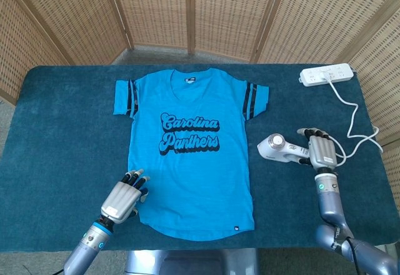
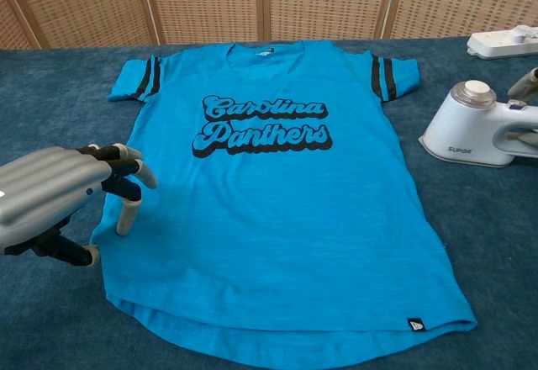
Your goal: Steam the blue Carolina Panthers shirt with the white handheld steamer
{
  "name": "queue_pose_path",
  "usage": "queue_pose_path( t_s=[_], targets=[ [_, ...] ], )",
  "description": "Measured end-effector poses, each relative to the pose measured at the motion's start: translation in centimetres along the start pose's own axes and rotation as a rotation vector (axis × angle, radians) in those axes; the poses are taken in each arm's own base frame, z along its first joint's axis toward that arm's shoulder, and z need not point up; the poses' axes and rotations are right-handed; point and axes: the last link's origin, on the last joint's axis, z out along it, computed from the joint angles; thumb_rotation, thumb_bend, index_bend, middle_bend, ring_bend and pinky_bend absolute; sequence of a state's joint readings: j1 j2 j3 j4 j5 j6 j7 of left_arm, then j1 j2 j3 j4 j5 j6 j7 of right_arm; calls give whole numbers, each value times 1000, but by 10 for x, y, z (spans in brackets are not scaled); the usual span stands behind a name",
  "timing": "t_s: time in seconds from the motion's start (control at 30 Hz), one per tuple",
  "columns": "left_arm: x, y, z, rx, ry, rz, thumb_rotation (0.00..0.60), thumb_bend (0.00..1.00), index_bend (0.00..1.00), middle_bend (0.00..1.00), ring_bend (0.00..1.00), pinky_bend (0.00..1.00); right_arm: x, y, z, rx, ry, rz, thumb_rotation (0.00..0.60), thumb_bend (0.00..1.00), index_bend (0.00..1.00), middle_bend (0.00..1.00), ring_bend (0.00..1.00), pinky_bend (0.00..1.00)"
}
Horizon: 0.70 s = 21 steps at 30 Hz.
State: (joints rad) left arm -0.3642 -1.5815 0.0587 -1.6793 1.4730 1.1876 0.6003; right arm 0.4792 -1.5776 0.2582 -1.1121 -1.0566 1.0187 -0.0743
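"What sort of place is this?"
"A staged indoor test setup: woven wicker screens (image 1: 206,12) fence a table covered in blue carpet (image 1: 62,131), with a power strip (image 1: 326,74) plugged in."

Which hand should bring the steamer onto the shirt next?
Right. The right hand is already at the steamer handle, just right of the shirt. The left hand rests at the shirt's lower left edge, across the garment from the steamer, better suited to steadying the fabric.
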Motion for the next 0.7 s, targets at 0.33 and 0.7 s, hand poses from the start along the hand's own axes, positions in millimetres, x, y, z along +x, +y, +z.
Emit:
queue_pose_path(
  t_s=[0.33,0.7],
  targets=[
    [1,0,-1,-4,-2,-8,493,378,609,248,114,150,9,-4,-16,45,-18,-12,549,320,150,232,127,84],
    [3,-2,-7,-6,3,-6,501,376,609,248,113,150,33,-14,-56,120,-8,3,534,320,115,218,114,78]
  ],
)
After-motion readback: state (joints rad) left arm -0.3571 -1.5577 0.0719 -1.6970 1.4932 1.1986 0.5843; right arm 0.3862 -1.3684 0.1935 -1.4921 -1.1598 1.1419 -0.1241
